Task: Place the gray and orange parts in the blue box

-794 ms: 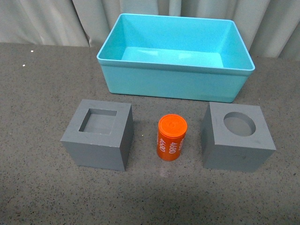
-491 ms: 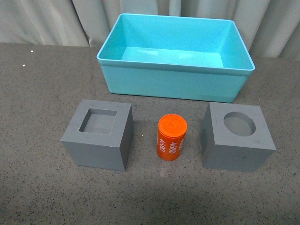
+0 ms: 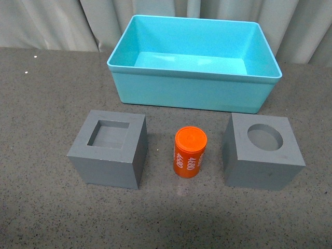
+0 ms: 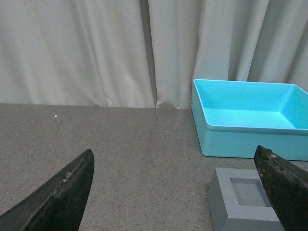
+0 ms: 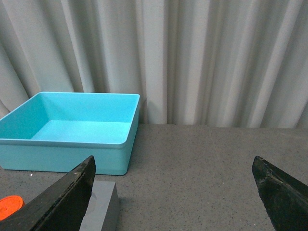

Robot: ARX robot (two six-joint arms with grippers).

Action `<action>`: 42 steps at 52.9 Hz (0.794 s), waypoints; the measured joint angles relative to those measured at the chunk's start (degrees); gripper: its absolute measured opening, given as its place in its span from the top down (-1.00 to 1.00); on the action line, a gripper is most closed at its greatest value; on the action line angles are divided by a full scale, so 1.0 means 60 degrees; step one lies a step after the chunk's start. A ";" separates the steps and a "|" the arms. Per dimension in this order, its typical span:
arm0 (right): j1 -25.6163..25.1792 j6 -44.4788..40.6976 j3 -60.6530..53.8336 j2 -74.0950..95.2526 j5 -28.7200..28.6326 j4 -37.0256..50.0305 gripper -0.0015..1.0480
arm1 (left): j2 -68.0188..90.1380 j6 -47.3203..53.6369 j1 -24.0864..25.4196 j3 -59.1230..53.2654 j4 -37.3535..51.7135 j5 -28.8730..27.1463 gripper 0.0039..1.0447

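Observation:
A gray cube with a square recess (image 3: pixel 109 148) sits front left on the dark table. A gray cube with a round recess (image 3: pixel 262 150) sits front right. An orange cylinder with white digits (image 3: pixel 190 152) stands upright between them. The blue box (image 3: pixel 194 85) stands empty behind them. Neither gripper shows in the front view. My left gripper (image 4: pixel 175 192) is open and empty, with the square-recess cube (image 4: pixel 243 202) by one finger and the box (image 4: pixel 250 132) beyond. My right gripper (image 5: pixel 173 192) is open and empty, with a gray cube (image 5: pixel 102 207), the cylinder's top (image 5: pixel 9 206) and the box (image 5: pixel 72 154) to one side.
Pale curtains (image 3: pixel 52 23) hang along the table's far edge behind the box. Dark speckled tabletop (image 3: pixel 46 88) lies left of the box and in front of the parts.

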 joint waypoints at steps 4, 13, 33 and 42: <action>0.0000 0.0000 0.0000 0.0000 0.0000 0.0000 -0.81 | 0.0000 0.0000 0.0000 0.0000 0.0000 0.0000 -0.88; 0.0000 0.0000 0.0000 0.0000 0.0000 0.0000 -0.81 | 0.0000 0.0000 0.0000 0.0000 0.0000 0.0000 -0.88; 0.1115 -0.3395 0.0918 0.4521 0.1402 0.1483 -0.81 | 0.0000 0.0000 0.0000 0.0000 0.0000 -0.0004 -0.88; 0.1606 -0.2288 0.2521 0.9471 0.0991 0.2361 -0.81 | 0.0000 0.0000 0.0000 0.0000 0.0000 -0.0007 -0.88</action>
